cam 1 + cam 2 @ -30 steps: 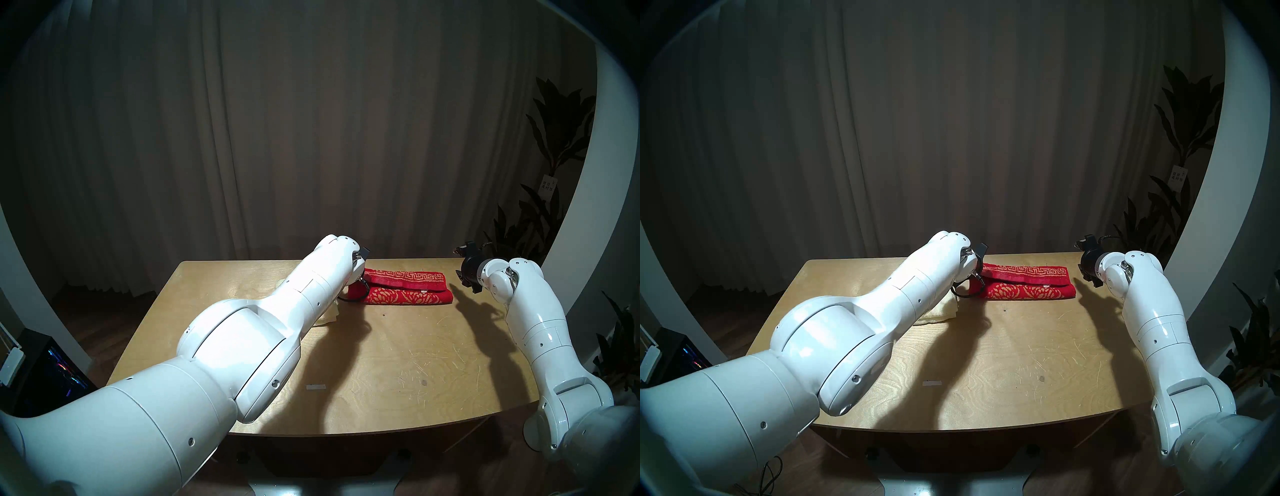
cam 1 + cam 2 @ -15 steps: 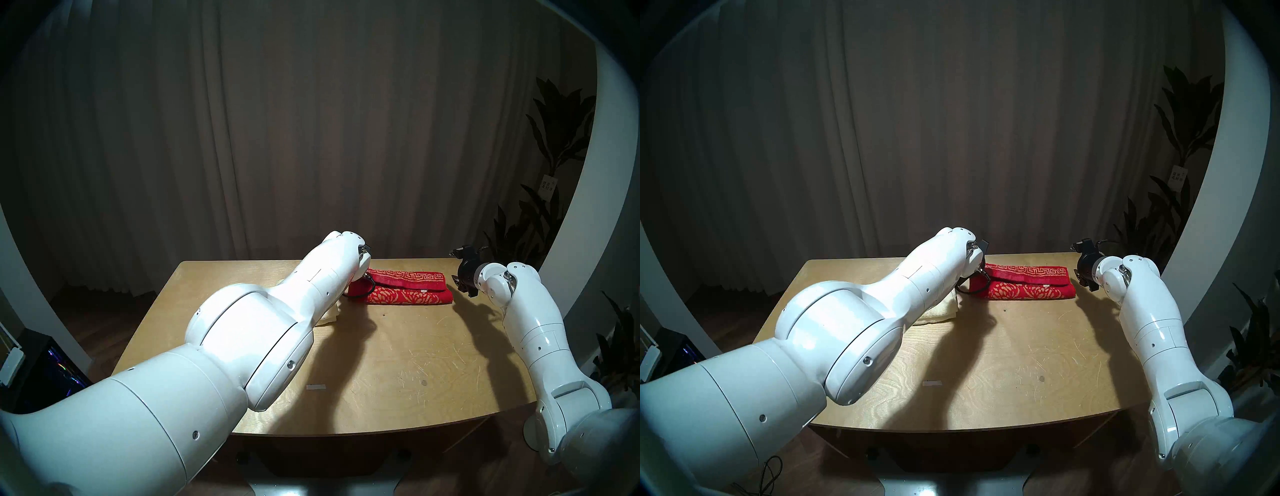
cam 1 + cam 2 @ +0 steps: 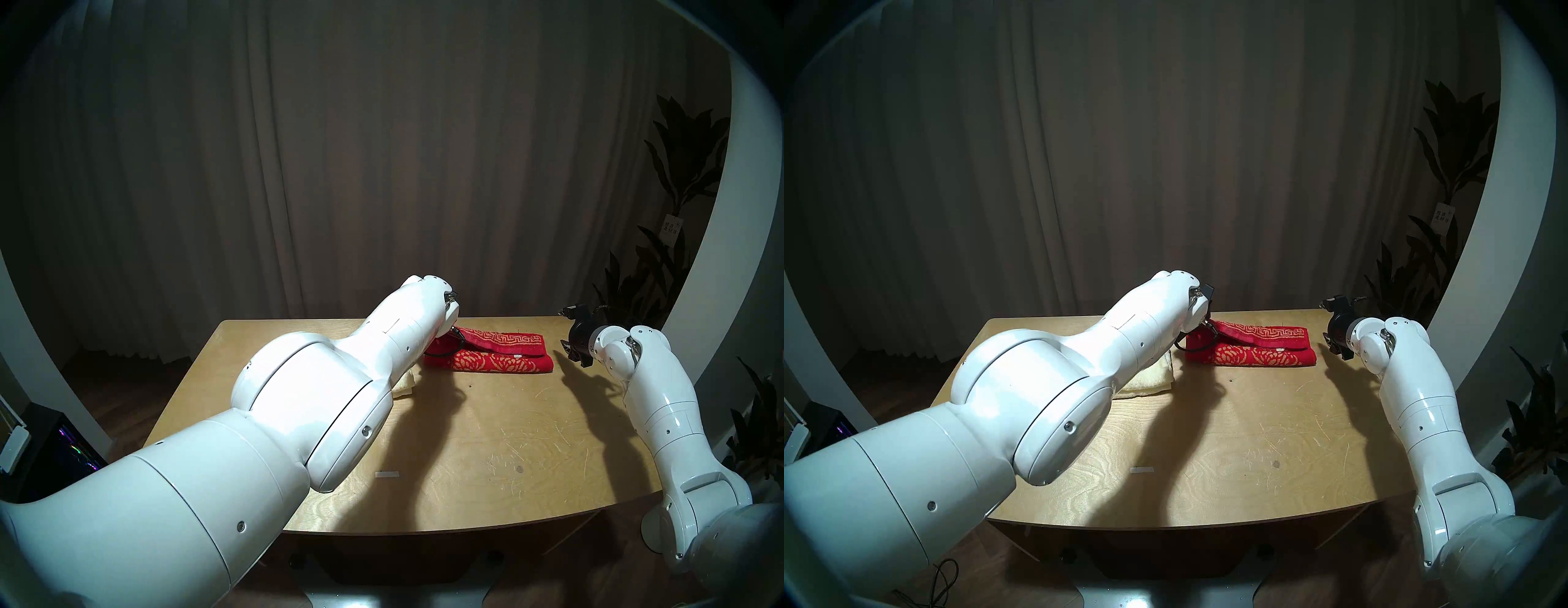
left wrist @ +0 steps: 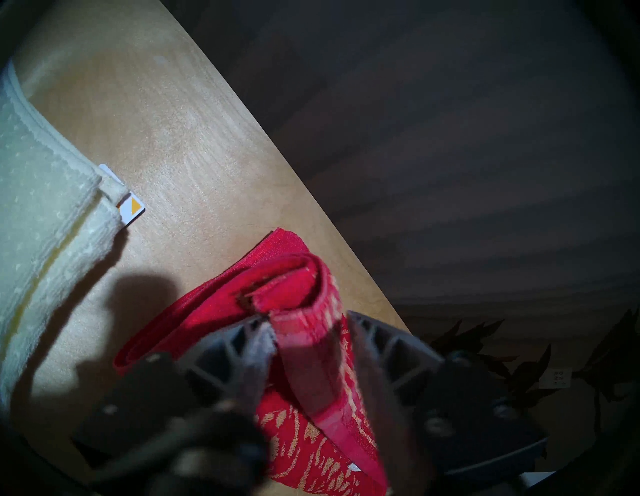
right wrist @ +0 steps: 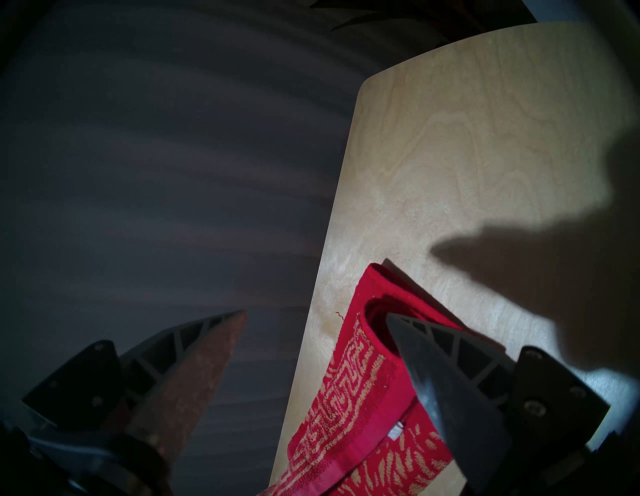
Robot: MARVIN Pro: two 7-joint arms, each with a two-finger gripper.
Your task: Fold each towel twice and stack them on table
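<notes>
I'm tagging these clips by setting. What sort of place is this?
Probably a room at home or a studio set up for robot recording: a plywood table before a floor-length curtain, with houseplants in the corner.

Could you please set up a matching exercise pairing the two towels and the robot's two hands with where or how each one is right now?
Things:
1. red towel
2. cream towel
3. left hand
4. right hand

States:
A. open, holding nothing, just past the patterned towel's right end
B. folded, lying on the left part of the table
C. folded into a long strip near the far edge
D. has red fabric between its fingers

Pairs: 1-C, 2-B, 3-D, 4-A
</notes>
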